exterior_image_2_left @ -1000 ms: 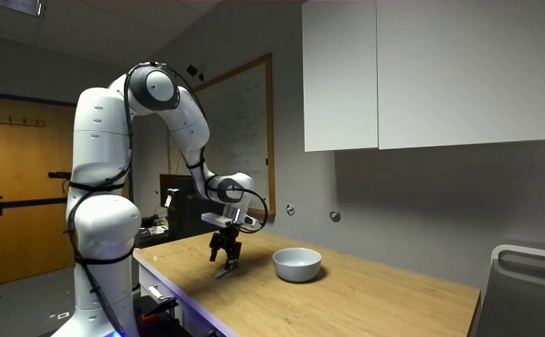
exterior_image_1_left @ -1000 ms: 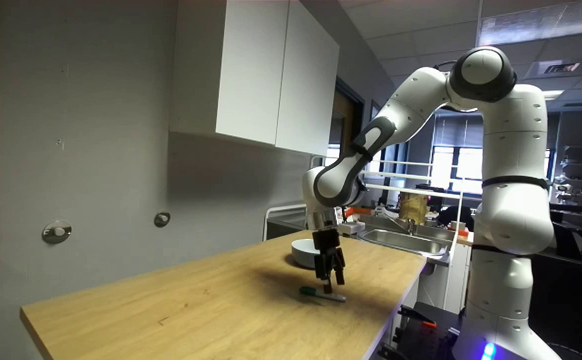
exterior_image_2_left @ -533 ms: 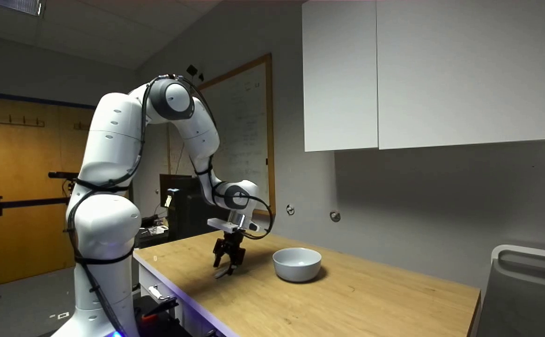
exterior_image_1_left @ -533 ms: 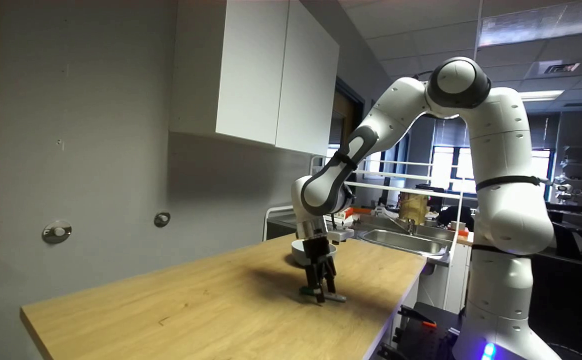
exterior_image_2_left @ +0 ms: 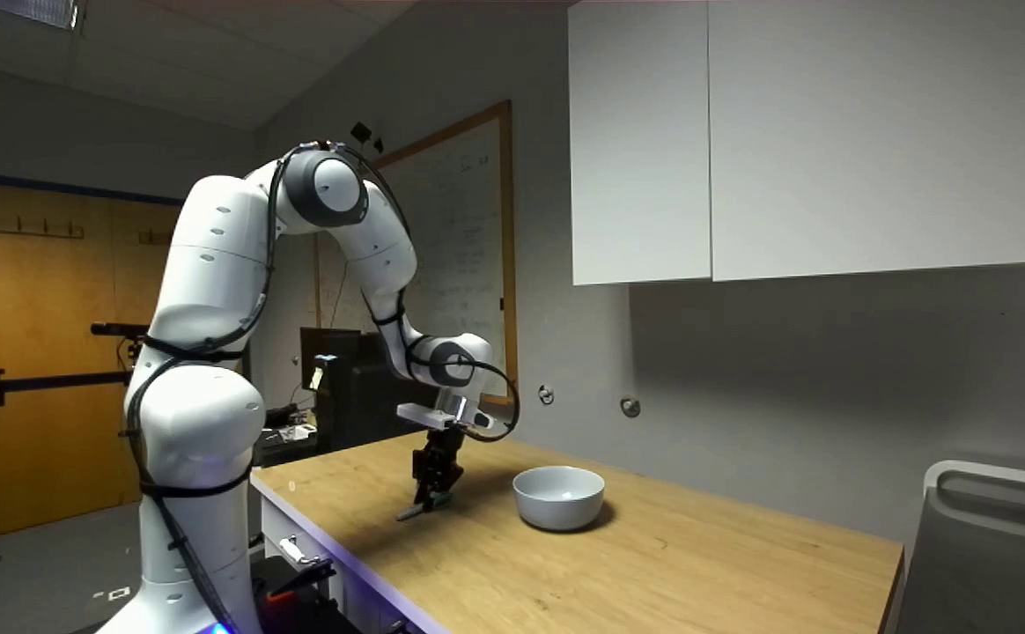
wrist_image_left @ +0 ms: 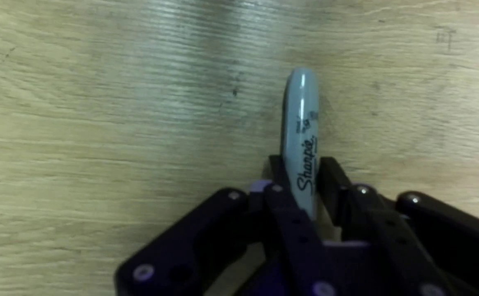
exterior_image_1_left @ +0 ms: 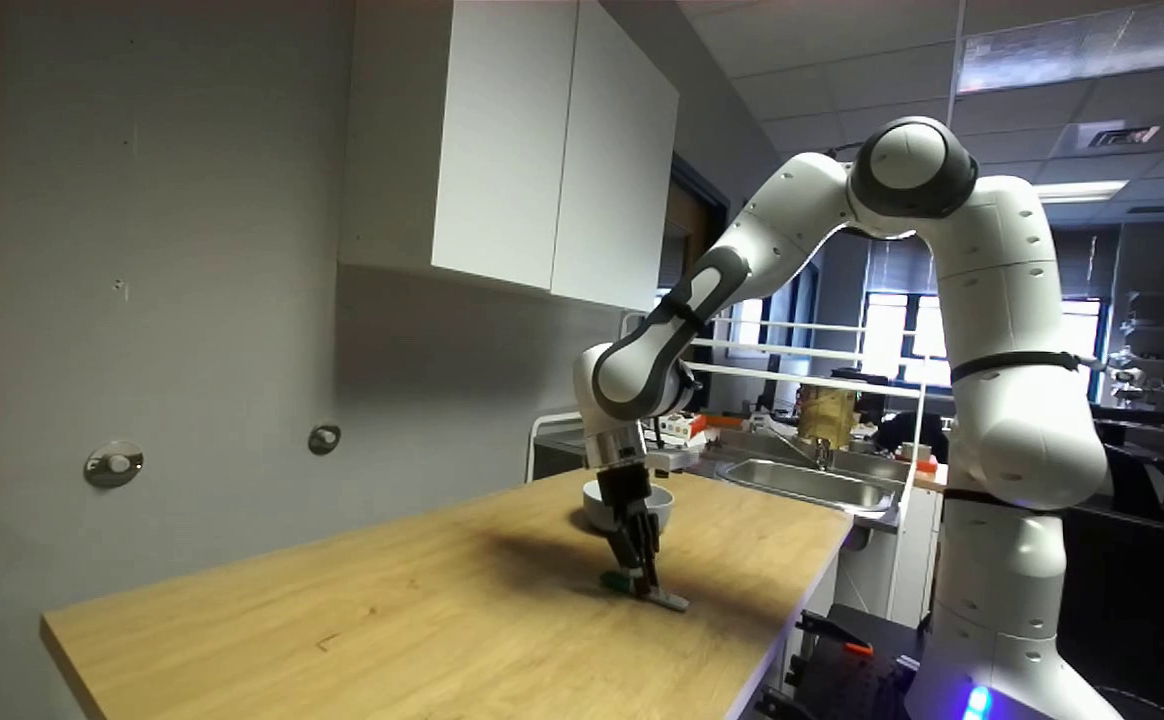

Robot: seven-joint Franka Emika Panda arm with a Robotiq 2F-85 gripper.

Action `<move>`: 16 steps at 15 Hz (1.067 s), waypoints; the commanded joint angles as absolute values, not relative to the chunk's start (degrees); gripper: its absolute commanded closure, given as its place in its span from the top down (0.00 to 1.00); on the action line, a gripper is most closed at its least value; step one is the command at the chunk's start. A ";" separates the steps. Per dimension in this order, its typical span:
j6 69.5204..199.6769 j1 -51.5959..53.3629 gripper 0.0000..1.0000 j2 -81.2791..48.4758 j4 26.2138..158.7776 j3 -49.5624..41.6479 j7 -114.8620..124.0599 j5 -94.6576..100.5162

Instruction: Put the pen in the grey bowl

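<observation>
The pen (wrist_image_left: 301,119), a grey Sharpie, lies between the black fingers (wrist_image_left: 332,176) of my gripper (wrist_image_left: 303,162) in the wrist view, a pad on each side of its barrel. Its green cap end shows past the fingertips in both exterior views, while the wrist view hides that end. My gripper (exterior_image_1_left: 643,582) points down at the tabletop, closing on the pen (exterior_image_1_left: 668,601), which looks to be at the table surface. The grey bowl (exterior_image_2_left: 558,504) stands upright beside the gripper (exterior_image_2_left: 427,500); in an exterior view the arm partly covers the bowl (exterior_image_1_left: 597,508).
The wooden tabletop (exterior_image_1_left: 342,620) runs along a grey wall. White cabinets (exterior_image_1_left: 542,150) hang on that wall above it. A metal sink (exterior_image_1_left: 812,486) lies beyond the table's far end. A dark grey panel with a pale frame (exterior_image_2_left: 988,555) stands past the table's end.
My gripper has come down over the pen, shifted slightly along it, and partly closed from wide apart around its barrel. The pen has turned a little. The bowl has stayed in place.
</observation>
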State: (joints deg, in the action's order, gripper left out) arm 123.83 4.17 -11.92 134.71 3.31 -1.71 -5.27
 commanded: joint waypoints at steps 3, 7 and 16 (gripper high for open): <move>120.31 4.81 0.08 -7.76 132.53 3.79 0.32 -3.08; 119.97 5.83 0.08 -1.24 130.93 4.51 2.59 -2.50; 124.16 3.61 0.08 7.83 119.49 4.14 11.39 6.17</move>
